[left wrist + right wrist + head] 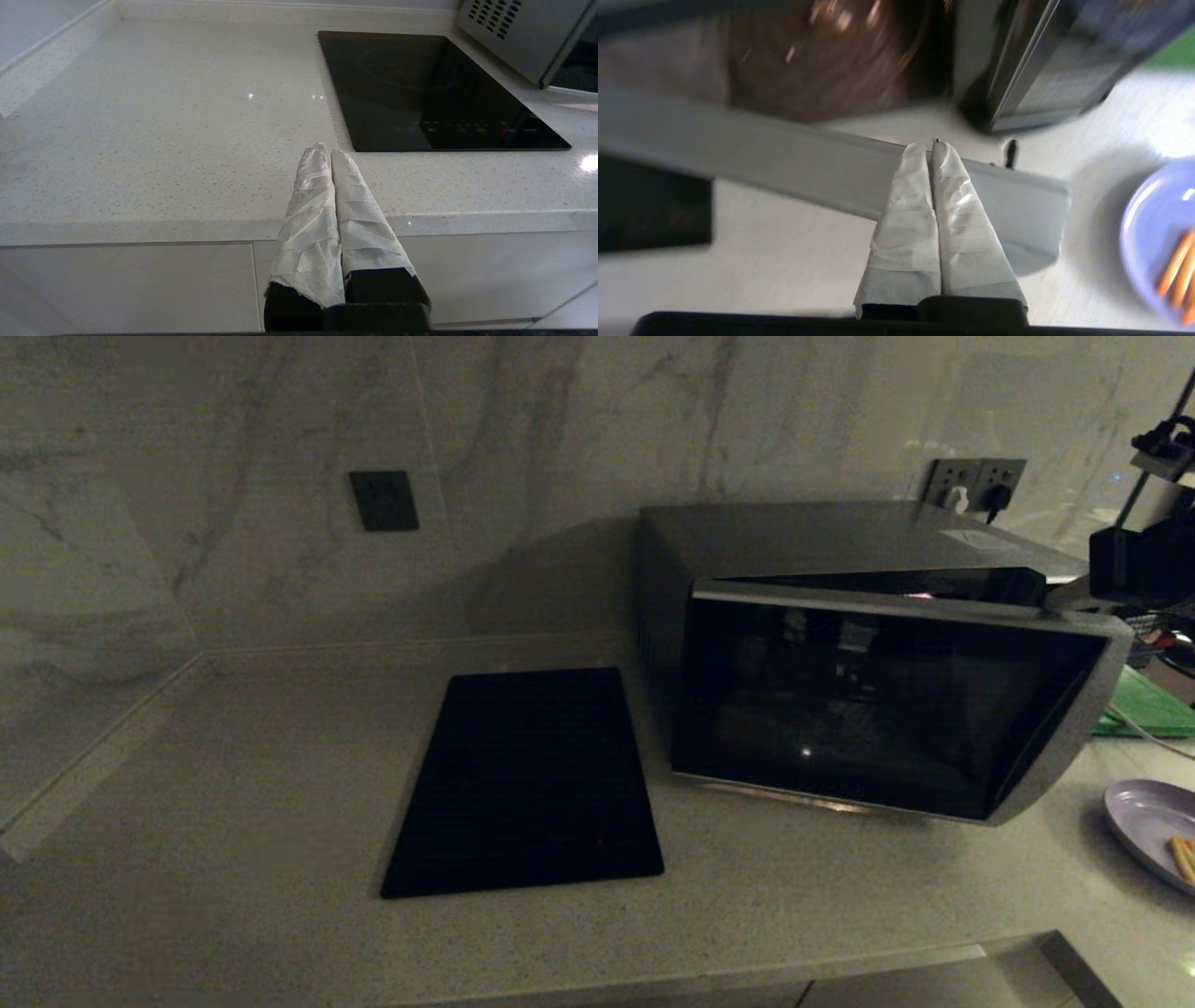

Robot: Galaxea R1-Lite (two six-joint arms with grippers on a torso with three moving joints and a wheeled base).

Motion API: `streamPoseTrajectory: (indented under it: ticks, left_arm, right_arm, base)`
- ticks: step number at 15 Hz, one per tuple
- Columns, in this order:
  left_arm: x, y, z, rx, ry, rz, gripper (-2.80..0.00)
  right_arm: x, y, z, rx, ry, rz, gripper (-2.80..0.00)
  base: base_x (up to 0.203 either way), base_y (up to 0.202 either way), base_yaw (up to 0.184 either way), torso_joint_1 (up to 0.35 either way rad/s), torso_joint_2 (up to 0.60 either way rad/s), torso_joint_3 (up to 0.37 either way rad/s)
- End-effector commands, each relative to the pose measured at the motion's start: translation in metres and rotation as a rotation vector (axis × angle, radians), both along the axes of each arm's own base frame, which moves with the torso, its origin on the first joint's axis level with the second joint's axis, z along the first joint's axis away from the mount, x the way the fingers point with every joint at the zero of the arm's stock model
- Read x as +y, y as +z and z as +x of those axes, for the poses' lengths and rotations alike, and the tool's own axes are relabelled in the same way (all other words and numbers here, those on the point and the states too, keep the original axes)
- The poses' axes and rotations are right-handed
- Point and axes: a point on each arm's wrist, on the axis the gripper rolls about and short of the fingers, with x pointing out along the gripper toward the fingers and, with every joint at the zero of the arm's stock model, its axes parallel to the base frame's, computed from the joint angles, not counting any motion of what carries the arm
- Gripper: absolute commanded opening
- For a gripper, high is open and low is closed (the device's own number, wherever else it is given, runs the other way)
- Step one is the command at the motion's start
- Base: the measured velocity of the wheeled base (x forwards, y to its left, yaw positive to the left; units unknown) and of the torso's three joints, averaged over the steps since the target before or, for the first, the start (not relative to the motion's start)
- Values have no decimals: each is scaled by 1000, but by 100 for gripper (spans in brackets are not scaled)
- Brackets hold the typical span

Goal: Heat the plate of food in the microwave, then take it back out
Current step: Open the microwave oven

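Note:
The dark grey microwave [840, 644] stands on the counter with its glass door [868, 709] swung partly open, hinged at its left side. My right gripper [930, 147] is shut and empty, with its wrapped tips against the door's top edge [808, 163] near the free end. The brownish cavity [822, 60] and the button panel [1064, 70] show beyond. The right arm [1139, 560] reaches in from the upper right. The lilac plate of food [1144, 821] [1153, 233] with orange sticks [1184, 857] sits on the counter to the microwave's right. My left gripper [327, 151] is shut and empty, off the counter's front edge.
A flat black slab [527, 779] [430, 88] lies left of the microwave. A green board [1148, 705] lies behind the plate, with a white cable across it. Wall sockets [976, 481] sit behind the microwave. The marble wall closes the back and left.

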Motion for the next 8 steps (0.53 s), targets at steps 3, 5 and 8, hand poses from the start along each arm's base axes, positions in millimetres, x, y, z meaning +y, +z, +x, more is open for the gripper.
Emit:
streamPoseTrajectory:
  ticks: [3,5,8]
  left_arm:
    - [0,0,0,0,1,-1,-280]
    - [0,0,0,0,1,-1,-280]
    - [0,0,0,1,1,-1,-280]
  right_arm:
    - [10,15,-39,42,64,56,-280]
    - [14,22,-53,34,89,72,-280]
    - [17,32,-68,-2,89,67,-280]
  base:
    - [0,0,0,0,0,0]
    - [0,0,0,0,0,0]
    - [0,0,0,0,0,0]
